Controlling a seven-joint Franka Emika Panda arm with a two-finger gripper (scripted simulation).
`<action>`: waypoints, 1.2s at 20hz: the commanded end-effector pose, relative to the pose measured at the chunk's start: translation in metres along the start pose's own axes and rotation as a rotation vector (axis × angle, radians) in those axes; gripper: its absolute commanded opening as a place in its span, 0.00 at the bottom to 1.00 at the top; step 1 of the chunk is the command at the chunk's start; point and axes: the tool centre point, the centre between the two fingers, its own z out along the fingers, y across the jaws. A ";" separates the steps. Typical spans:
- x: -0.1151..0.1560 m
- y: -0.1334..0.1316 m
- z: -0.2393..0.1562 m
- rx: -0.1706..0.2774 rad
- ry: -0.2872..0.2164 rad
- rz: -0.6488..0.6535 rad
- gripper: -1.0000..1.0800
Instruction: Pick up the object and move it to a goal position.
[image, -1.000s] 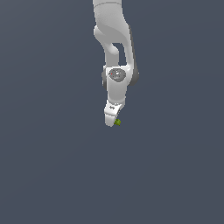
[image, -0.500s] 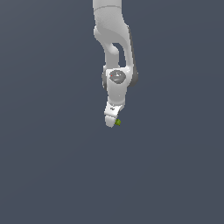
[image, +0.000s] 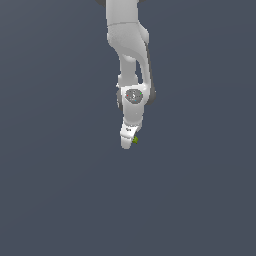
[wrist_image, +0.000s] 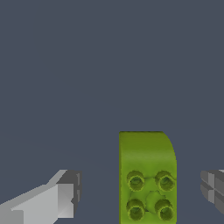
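Observation:
The object (wrist_image: 148, 175) is a yellow-green brick with four studs on top and one rounded corner. In the wrist view it lies between my two fingers, with a wide gap to the light finger (wrist_image: 59, 199) and a narrower gap to the dark-padded finger (wrist_image: 212, 189). My gripper (wrist_image: 140, 191) is open around it and neither pad touches it. In the exterior view the white gripper (image: 128, 141) points downward at the end of the arm. There the object (image: 135, 140) shows only as a small green speck at the fingertips, on the exterior view's right side.
A plain dark grey-blue surface (image: 60, 190) fills the scene in both views. The white arm (image: 128, 45) comes down from the top of the exterior view. No other objects or edges show.
The arm and gripper have sunk slightly lower toward the object over the last second. The green object has stayed in place.

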 end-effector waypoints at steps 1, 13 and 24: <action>0.000 0.000 0.004 -0.001 0.000 0.000 0.96; 0.000 0.001 0.004 -0.002 0.000 0.000 0.00; -0.003 -0.004 -0.023 -0.002 -0.001 -0.001 0.00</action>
